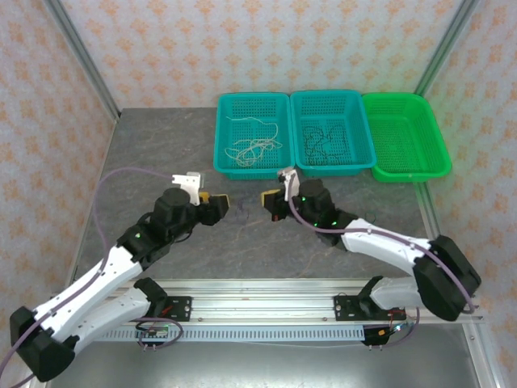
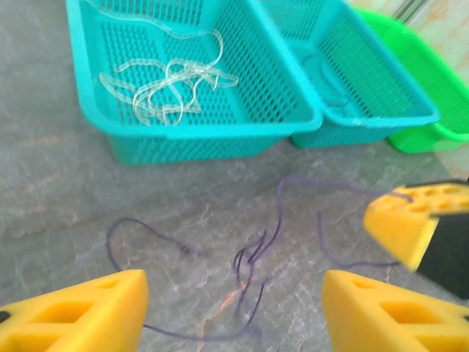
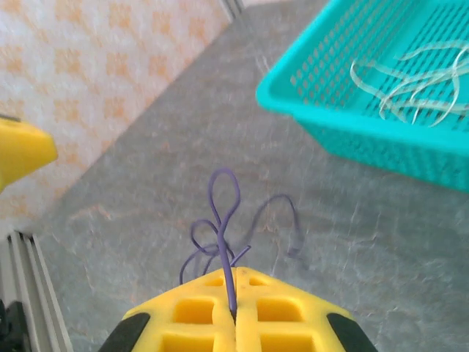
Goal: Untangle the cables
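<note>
The right tool (image 3: 234, 317) is clamped on a thin purple cable (image 3: 222, 205), whose loops trail onto the desk (image 3: 146, 147). The left tool (image 2: 234, 308) hovers over the tangle, fingers apart.

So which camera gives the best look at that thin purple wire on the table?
The left wrist view: the purple wire spreads in loops across the table. The right wrist view shows a loop rising from the shut right gripper. From the top it is too thin to make out.
</note>
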